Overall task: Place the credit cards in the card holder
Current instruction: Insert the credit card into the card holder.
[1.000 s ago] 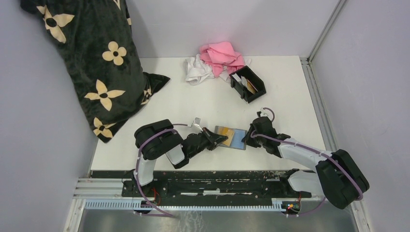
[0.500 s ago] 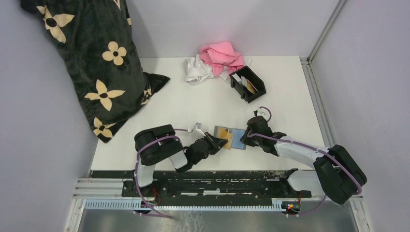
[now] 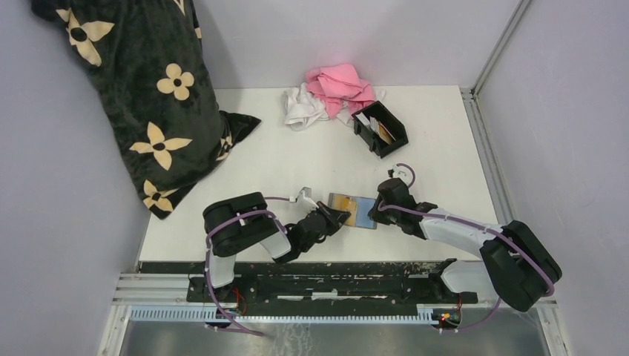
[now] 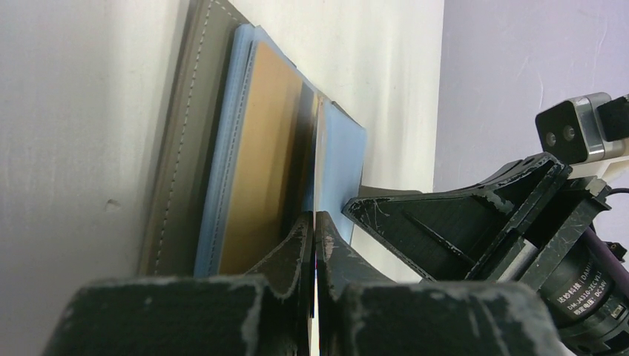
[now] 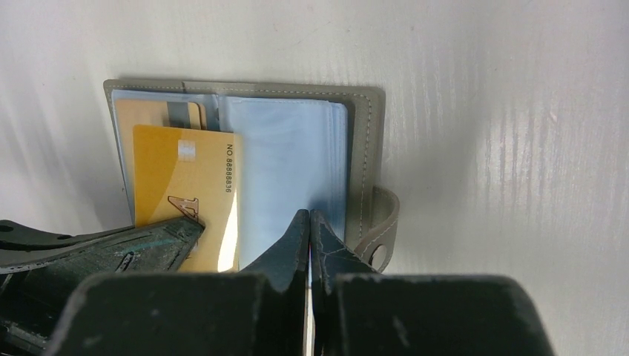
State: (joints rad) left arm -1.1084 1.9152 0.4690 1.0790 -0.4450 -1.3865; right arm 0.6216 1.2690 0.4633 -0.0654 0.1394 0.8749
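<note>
The wallet (image 5: 365, 133) lies open and flat on the table (image 3: 297, 163), near the front edge between the two arms, with its clear blue sleeves facing up. The right gripper (image 5: 309, 219) is closed with nothing between its fingers, and its joined tips press on the near edge of the right-hand sleeve. This looks like a hold-down: the wallet is light and would likely slide if a card were pushed into it unpinned.

The left gripper (image 4: 315, 222) comes in low from the other side, almost flat to the table. Its jaws are clamped on the near edge of a gold card (image 5: 185, 174). The card lies over the left-hand sleeve, shifted toward that gripper (the right wrist view shows its chip and number strip plainly). Whether its far end is inside a pocket cannot be told. The low approach suits a push, since a card has to slide in along the plane of its pocket rather than drop. A tan card (image 5: 159, 113) sits seated in the slot behind it.

A black box stands well apart, farther back on the table and to the right, just beside a pink cloth (image 3: 340, 81). Its open top faces up, and what look like a white card and a tan one lean inside. The task therefore seems partly done: the gold card needs sliding into its sleeve in the wallet, which is the holder.
</note>
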